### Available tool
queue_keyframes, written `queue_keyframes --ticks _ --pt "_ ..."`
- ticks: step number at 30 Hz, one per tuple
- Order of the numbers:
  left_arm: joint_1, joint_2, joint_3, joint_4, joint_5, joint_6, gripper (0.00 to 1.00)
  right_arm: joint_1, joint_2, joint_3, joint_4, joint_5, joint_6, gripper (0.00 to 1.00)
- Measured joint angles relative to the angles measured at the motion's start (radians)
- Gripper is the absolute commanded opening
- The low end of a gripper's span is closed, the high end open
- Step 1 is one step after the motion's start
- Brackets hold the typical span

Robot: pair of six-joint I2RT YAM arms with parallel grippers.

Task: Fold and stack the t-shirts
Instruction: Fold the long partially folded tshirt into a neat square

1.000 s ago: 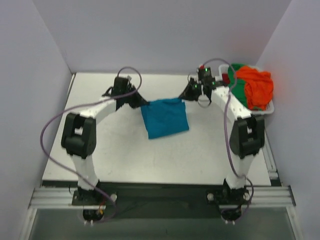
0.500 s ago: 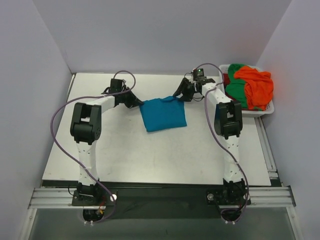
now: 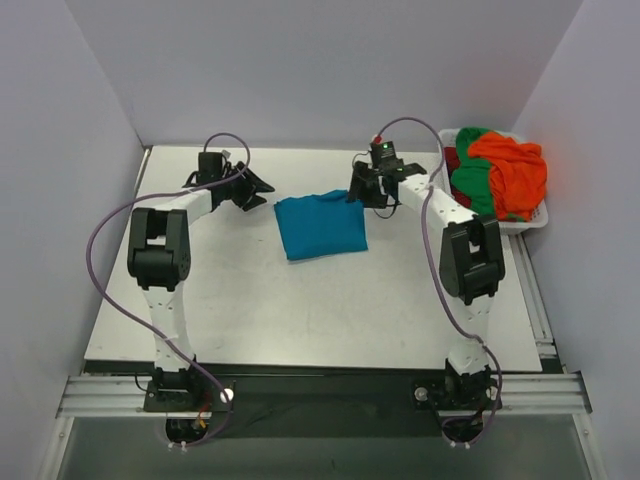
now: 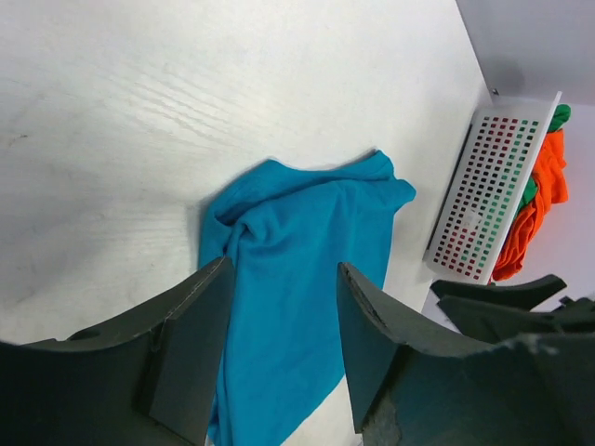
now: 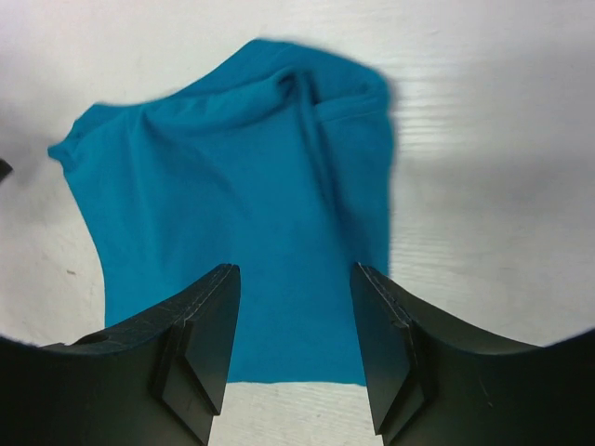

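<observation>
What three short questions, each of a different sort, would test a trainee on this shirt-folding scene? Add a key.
1. True or false: the left gripper is shut on the teal t-shirt.
2. Where is the orange t-shirt? A in the left gripper; B in the white basket; C under the teal t-shirt.
3. Fill in: the right gripper is ____.
Key: 1 false; 2 B; 3 open.
</observation>
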Motion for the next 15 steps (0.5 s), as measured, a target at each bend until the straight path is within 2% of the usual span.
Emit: queue_keyframes --ticks 4,8,15 --pt "-0.013 -0.077 -0.030 -0.016 -0.039 0.011 0.59 0.126 -0.011 0.002 -0.004 0.114 -0.062 0.52" --pt "-0.050 -0.223 -0.141 -0.006 -0.077 0.010 0.59 0.224 0.034 0.063 -0.046 0.199 -0.116 0.52" --pt "-0.070 -0.392 -0.340 0.023 -0.090 -0.008 0.58 0.269 0.220 0.208 -0.132 0.254 -0.132 0.52"
